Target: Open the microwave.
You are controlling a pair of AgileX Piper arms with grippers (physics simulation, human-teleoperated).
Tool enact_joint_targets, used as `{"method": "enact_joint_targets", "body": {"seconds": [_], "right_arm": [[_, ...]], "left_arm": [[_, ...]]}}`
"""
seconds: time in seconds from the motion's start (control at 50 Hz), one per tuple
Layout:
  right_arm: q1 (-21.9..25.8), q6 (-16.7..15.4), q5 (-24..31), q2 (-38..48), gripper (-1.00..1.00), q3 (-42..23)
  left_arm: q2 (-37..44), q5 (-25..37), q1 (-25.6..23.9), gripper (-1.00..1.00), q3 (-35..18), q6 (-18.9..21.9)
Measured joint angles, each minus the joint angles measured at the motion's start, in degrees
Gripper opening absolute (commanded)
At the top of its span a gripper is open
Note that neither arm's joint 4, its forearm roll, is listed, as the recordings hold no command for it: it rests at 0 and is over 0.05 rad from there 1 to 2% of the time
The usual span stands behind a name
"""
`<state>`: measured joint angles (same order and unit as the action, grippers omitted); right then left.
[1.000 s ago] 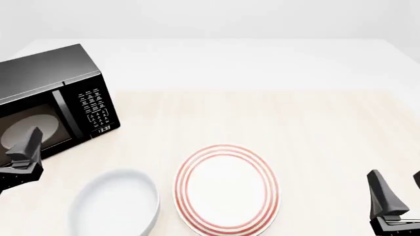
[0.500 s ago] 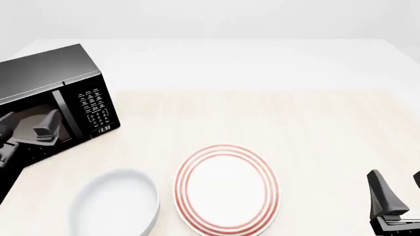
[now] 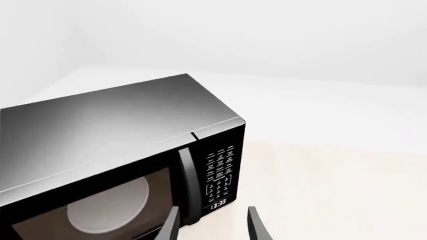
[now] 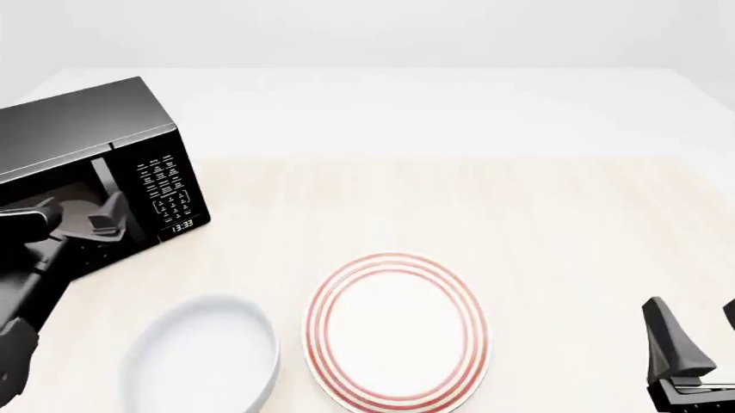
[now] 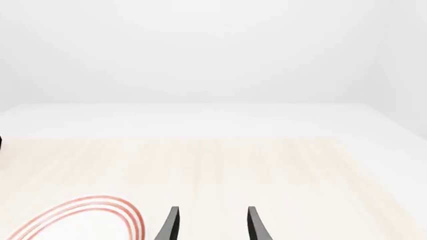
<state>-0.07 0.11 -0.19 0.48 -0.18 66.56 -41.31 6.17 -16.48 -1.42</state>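
Both fingers of the left end effector (image 3: pixel 212 225) spread apart, empty, near the microwave (image 3: pixel 120 160) handle.

Microwave (image 4: pixel 86 163) clock display (image 3: pixel 218 205) reads 13:33; keypad labels illegible.

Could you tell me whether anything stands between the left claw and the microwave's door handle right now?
Nothing visible does. The left claw is open right in front of the microwave, beside its handle with no object between them. The white bowl and striped plate lie nearer the camera, off that path.
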Motion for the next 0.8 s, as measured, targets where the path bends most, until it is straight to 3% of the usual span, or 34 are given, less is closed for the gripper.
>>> {"method": "enact_joint_targets", "body": {"seconds": [0.8], "right_arm": [[0.00, 0.00, 0.00, 0.00, 1.00, 0.00]], "left_arm": [[19.29, -8.80, 1.25, 1.00, -7.26, -1.56]]}}
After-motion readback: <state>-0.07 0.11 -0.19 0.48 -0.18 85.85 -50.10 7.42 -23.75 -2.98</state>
